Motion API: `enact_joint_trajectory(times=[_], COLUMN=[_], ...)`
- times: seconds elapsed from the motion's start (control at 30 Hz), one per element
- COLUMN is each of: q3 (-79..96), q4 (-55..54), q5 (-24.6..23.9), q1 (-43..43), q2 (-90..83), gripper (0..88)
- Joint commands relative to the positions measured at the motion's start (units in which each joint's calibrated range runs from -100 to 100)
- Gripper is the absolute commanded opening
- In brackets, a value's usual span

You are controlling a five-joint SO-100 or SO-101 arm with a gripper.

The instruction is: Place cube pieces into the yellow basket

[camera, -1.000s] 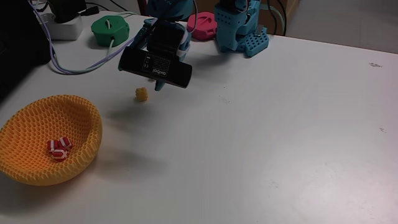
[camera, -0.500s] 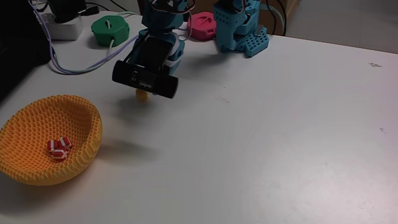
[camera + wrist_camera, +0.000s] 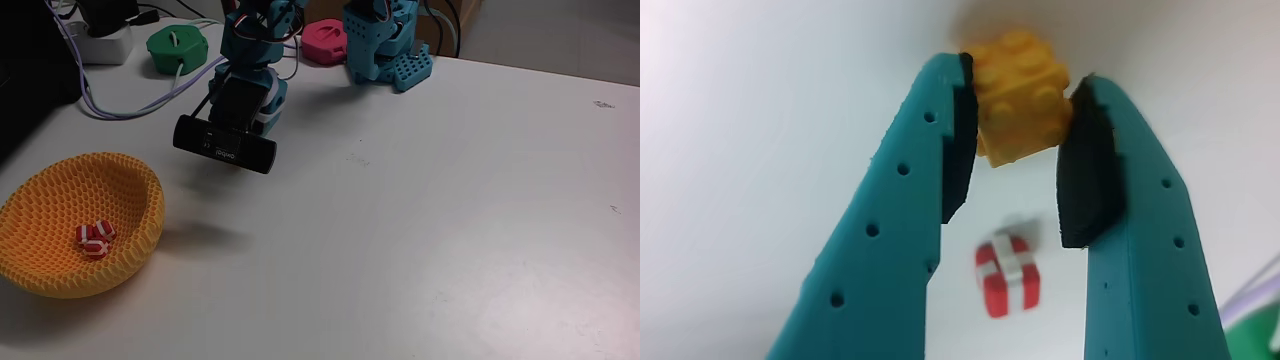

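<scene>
Gripper (image 3: 1020,95) jaws stand partly open around the yellow cube (image 3: 1018,105), nothing gripped yet. Close squarely; avoid the red cube (image 3: 1007,275) behind.

In the wrist view, the bumpy cube (image 3: 1018,108) sits right between the tips of the claw (image 3: 1018,100) — one finger on each side. A striped cube (image 3: 1007,275) lies on the table (image 3: 760,120) under the claw. In the fixed view, the basket (image 3: 130,215) sits left of the claw and nearer us — three striped cubes (image 3: 94,238) in it.
</scene>
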Motion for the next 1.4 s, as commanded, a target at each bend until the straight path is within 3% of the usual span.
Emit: enact_joint_trajectory(times=[0.0, 0.27, 0.37, 0.5, 0.57, 0.6, 0.67, 0.8, 0.97, 1.07, 1.2, 1.37], q3=[-3.8, -28.1, -34.8, -35.4, -37.2, -38.0, -38.2, -37.5, -27.6, -20.4, -24.1, -22.8], q4=[-0.3, -0.8, -12.4, -32.9, -34.9, -34.9, -34.4, -26.0, -18.9, -24.7, -24.8, 1.7], q5=[0.9, 5.4, 5.0, 0.9, 1.7, 2.1, 2.8, 5.1, 6.1, 5.3, 6.0, 6.8], q1=[0.5, -0.1, -1.8, -4.2, -5.3, -5.8, -6.2, -6.2, -5.9, -5.9, -5.6, -4.5], q2=[-0.7, -0.7, 3.8, 12.9, 16.2, 17.3, 17.9, 13.8, 3.0, 1.0, 3.7, -10.9], gripper=[0.0, 0.0, 0.0, 0.6, 27.6, 35.6, 42.4, 46.0, 46.4, 45.4, 42.6, 43.8])
